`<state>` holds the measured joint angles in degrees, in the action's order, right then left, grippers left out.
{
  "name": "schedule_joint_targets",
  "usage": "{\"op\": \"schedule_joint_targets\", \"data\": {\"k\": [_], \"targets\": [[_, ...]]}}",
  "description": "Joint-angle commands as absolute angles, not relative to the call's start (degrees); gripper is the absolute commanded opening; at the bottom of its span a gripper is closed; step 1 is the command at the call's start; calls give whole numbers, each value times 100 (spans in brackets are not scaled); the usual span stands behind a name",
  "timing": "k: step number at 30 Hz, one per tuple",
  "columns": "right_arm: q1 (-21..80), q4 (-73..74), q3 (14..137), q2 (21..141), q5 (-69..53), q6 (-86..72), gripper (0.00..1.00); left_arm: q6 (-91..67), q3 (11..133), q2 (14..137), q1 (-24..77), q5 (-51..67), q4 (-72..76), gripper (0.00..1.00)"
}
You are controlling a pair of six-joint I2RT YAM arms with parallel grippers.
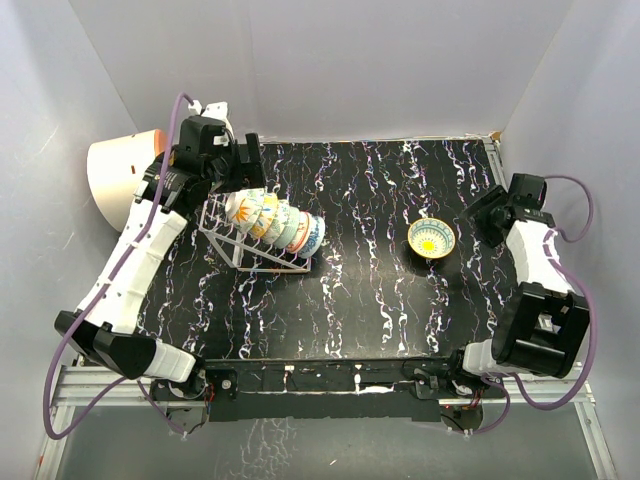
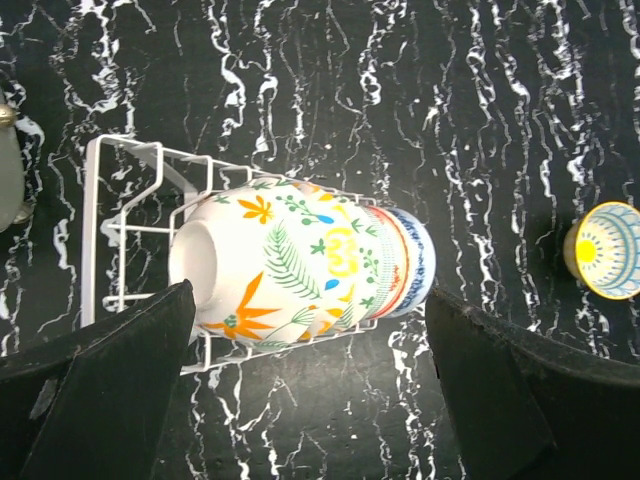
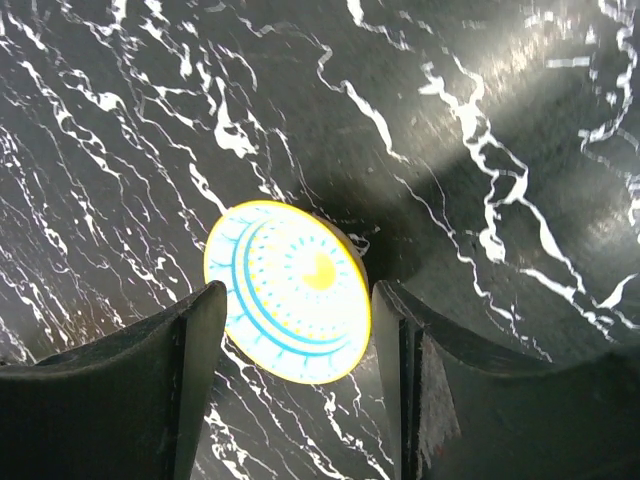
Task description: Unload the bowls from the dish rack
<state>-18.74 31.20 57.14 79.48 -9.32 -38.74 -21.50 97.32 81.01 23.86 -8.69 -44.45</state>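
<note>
A white wire dish rack [image 1: 232,250] sits at the far left, holding a nested row of patterned bowls [image 1: 275,222] lying on their sides. One yellow-rimmed teal bowl [image 1: 432,238] stands upright on the right.

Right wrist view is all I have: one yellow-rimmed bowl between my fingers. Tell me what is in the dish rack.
Observer: The dish rack holds a row of bowls nested on their sides, on the left half of the table.
Operator: Report the left arm.
Observer: The left gripper is open above that row, one finger on either side of it.
Operator: Now place my bowl on the table.
Observer: The yellow-rimmed bowl stands upright and alone on the right half, well apart from the rack. From above, the right gripper is off to the bowl's right, not touching it.
</note>
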Motion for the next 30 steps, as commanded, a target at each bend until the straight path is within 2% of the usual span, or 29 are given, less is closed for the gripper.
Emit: {"op": "schedule_joint_targets", "data": {"k": [1,7,15,30], "targets": [[-1671,3173,6327,7881,-769,-3290,63,-1843,9744,7912,2399,-1197,-4665,97],[-1319,3203,6670,7791,-700,-3068,64,-1703,9415,7888,2408,-1320,-4541,97],[-959,2927,6469,7665,-1004,-3303,64,-1521,9297,8020,2535,-1370,-4514,97],[-932,2962,6419,7758,-530,-3161,65,-1289,9072,8238,2751,-1648,-4550,97]]}}
